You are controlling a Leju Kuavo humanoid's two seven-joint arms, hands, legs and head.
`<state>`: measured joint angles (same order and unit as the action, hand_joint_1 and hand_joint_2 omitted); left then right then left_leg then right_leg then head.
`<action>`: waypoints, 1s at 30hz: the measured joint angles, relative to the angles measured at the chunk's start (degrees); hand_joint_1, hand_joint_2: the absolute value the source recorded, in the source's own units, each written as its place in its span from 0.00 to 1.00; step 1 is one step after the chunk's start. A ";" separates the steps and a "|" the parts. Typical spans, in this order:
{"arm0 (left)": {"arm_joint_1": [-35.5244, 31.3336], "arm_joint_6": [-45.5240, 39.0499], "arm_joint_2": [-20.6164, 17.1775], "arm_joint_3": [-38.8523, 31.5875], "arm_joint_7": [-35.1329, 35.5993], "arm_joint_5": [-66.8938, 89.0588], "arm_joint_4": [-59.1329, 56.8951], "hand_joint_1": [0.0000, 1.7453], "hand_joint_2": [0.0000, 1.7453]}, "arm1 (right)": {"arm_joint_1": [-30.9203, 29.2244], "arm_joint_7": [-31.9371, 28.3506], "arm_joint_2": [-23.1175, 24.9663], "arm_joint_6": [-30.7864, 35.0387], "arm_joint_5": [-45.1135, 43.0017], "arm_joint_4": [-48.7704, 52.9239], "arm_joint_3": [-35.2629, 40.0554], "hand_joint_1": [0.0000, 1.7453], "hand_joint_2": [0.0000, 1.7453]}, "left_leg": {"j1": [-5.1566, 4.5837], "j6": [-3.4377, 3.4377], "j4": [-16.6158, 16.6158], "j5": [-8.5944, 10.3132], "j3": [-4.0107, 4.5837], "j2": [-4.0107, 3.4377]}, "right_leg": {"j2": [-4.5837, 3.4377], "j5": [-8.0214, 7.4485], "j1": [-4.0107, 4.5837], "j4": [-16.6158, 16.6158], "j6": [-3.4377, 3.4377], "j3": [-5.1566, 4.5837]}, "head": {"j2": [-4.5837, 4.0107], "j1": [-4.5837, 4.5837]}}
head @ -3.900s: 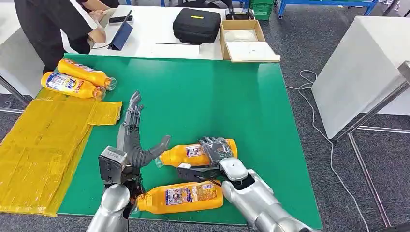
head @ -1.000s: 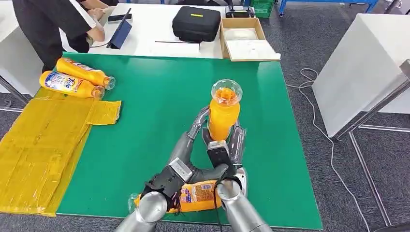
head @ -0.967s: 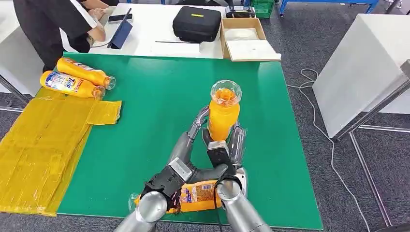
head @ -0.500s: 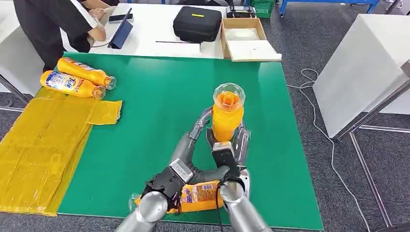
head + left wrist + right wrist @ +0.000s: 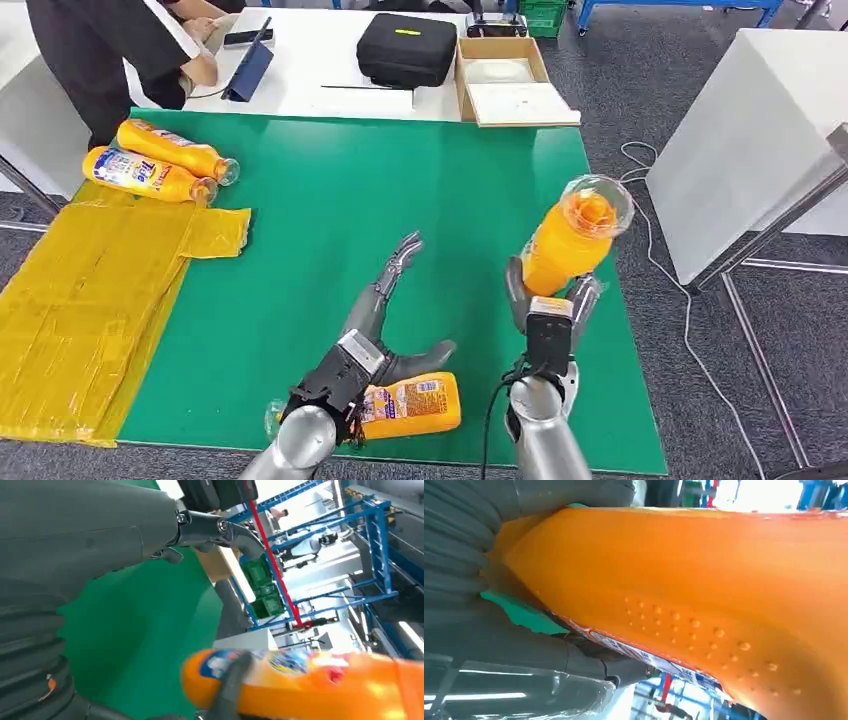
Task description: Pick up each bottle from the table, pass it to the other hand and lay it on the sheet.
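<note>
my left hand [image 5: 90,535] fills the near side, its grey ribbed cover and thick thumb over the green table [image 5: 145,630], one dark finger [image 5: 235,530] stretched out and holding nothing. up over the table, a blurred orange bottle [image 5: 310,685] with a dark finger across it. farther past the table i see a blue rack [image 5: 370,545] and green crates [image 5: 265,590].

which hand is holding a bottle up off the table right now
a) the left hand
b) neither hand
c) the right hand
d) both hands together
c: the right hand grips the orange bottle raised above the green table, while the left hand is spread open with nothing in it.
</note>
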<state>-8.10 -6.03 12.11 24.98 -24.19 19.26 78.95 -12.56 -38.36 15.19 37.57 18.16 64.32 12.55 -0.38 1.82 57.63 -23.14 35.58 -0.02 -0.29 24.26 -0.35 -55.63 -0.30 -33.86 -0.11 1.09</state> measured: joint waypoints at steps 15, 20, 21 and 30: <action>1.15 -0.41 -0.48 -1.31 -0.13 0.00 0.46 0.00 1.00 | 0.01 -0.02 -0.75 -0.13 0.07 1.73 -1.01 1.00 1.00 | 0.00 0.00 0.00 0.00 0.01 0.00 | 0.00 0.00 0.01 -0.01 0.00 0.01 | 0.00 0.00; 0.65 -0.24 -0.11 -1.60 -0.20 0.20 0.37 0.00 1.00 | -0.97 0.44 -0.02 -1.58 1.38 -0.64 2.38 1.00 1.00 | 0.00 0.00 0.00 0.00 0.00 0.00 | 0.00 0.00 0.01 -0.01 0.00 0.00 | 0.00 0.00; 0.33 -0.22 -0.02 -1.66 -0.18 0.20 0.26 0.00 1.00 | -1.21 0.63 0.20 -1.60 1.46 -1.27 3.32 1.00 1.00 | 0.01 0.00 0.00 0.00 0.00 0.00 | 0.00 0.00 0.01 -0.01 0.00 0.00 | 0.00 0.02; -0.74 -0.20 0.28 -1.88 -0.18 0.20 -0.59 0.00 1.00 | -2.14 0.96 0.85 -1.62 1.62 -4.15 6.58 1.00 1.00 | 0.01 0.00 0.00 0.01 0.00 0.01 | 0.01 0.00 0.00 -0.02 0.00 0.00 | 0.00 0.00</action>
<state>-8.85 -6.23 12.39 23.10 -24.37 19.45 78.36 -14.69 -37.40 16.04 35.95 19.78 60.17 19.13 -0.37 1.81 57.63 -23.13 35.58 -0.01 -0.28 24.26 -0.34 -55.66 -0.30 -33.86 -0.11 1.09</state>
